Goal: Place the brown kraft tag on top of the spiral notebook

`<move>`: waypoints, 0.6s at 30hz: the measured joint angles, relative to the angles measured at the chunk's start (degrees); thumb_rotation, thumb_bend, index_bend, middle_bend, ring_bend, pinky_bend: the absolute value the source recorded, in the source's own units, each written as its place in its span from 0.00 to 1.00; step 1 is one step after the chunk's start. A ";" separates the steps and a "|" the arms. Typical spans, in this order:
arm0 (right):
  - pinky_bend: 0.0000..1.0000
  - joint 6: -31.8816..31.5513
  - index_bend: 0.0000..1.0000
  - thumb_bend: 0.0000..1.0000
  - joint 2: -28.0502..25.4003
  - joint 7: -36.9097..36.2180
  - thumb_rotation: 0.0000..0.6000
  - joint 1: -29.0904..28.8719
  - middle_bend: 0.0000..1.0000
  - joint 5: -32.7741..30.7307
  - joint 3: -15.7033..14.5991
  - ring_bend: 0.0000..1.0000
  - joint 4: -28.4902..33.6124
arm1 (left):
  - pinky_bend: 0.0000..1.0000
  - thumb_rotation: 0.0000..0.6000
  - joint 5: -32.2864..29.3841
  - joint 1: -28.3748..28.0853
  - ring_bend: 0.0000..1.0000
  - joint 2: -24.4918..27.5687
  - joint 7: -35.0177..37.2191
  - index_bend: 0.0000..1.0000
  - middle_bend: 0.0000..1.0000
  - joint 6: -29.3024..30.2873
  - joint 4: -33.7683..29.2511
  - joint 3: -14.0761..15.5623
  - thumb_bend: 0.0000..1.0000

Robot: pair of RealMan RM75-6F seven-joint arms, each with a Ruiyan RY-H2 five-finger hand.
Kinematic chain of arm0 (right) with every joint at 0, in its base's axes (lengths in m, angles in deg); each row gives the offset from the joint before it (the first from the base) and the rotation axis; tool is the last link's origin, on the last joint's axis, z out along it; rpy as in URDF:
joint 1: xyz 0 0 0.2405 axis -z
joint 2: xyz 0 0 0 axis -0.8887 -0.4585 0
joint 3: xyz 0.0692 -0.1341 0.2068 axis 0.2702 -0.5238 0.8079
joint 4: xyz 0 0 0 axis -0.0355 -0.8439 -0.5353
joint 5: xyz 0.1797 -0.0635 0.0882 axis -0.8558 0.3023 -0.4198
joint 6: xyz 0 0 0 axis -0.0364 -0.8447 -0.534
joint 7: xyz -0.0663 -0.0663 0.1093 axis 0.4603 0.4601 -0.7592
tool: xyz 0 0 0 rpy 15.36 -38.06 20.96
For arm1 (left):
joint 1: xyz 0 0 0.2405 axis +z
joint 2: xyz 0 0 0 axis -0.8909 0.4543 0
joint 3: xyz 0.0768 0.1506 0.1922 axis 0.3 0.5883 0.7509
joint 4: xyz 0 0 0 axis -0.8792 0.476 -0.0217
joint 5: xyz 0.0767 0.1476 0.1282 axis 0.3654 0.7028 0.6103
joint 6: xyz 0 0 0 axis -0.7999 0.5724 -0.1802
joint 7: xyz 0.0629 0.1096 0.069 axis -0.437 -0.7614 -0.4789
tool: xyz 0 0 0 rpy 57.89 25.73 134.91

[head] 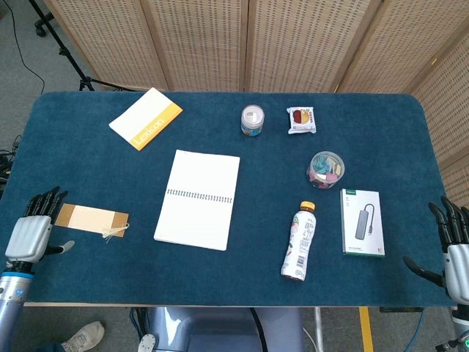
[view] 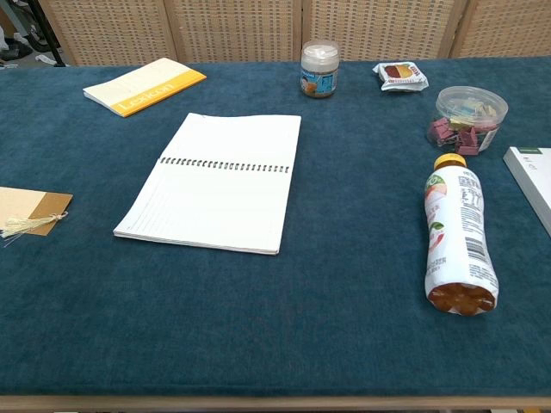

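Note:
The brown kraft tag [head: 91, 218] lies flat on the blue table at the left, a pale string tassel at its right end; its right end also shows in the chest view as the tag [view: 33, 211]. The spiral notebook [head: 198, 198] lies open with blank white pages in the middle-left, also seen as the notebook [view: 217, 179]. My left hand [head: 31, 233] is open at the table's left front edge, its fingertips just left of the tag, apart from it. My right hand [head: 453, 248] is open at the far right edge, holding nothing.
A yellow-and-white booklet [head: 146, 117] lies at the back left. A small jar [head: 252, 120] and a snack packet [head: 301, 120] stand at the back. A tub of clips [head: 325, 169], a lying bottle [head: 298, 241] and a white boxed hub [head: 362, 221] fill the right side.

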 measured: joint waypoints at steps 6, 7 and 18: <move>0.00 0.45 0.00 0.03 -0.04 -0.07 1.00 -0.13 0.00 -0.47 0.09 0.00 -0.01 | 0.00 1.00 -1.34 -3.29 0.00 -4.72 3.30 0.16 0.00 -7.40 9.18 -0.55 0.02; 0.00 0.47 0.00 0.03 -0.04 -0.07 1.00 -0.13 0.00 -0.52 0.11 0.00 0.00 | 0.00 1.00 -1.72 -3.74 0.00 -5.25 3.36 0.17 0.00 -8.44 9.83 -0.61 0.03; 0.00 0.73 0.00 0.03 -0.20 -0.41 1.00 -0.20 0.00 -0.96 0.28 0.00 0.03 | 0.00 1.00 -5.23 -6.65 0.00 -7.80 1.65 0.32 0.00 -14.46 11.82 -1.26 0.07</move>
